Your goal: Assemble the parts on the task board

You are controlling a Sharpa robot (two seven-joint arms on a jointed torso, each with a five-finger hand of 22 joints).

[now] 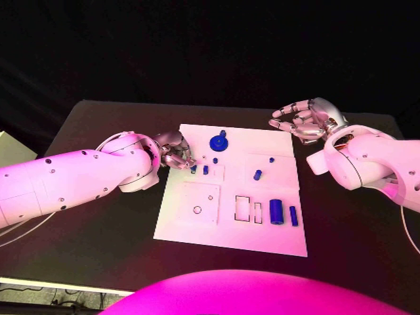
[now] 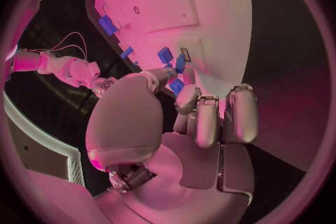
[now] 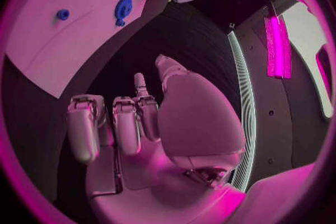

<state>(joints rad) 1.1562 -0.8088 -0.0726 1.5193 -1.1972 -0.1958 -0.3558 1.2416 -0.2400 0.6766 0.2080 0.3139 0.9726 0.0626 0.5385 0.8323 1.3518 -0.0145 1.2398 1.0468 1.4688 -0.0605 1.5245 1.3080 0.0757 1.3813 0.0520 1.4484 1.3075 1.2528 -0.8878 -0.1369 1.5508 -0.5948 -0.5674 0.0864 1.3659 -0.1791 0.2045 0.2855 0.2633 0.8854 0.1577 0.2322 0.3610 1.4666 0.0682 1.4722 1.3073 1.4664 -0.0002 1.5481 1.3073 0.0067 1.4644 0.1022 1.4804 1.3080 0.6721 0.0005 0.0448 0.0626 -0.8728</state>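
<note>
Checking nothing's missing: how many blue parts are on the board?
8: gear, three by the left hand, two small mid-right ones, two cylinders bottom right. That hand may hide more.

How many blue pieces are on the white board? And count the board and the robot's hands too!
Round blue wheel-shaped piece: 1
Long blue pieces: 2
Small blue pieces: 5 that I can see
Flat white task board: 1
Silver hands, left hand and right hand: 2
Total: 11
</note>
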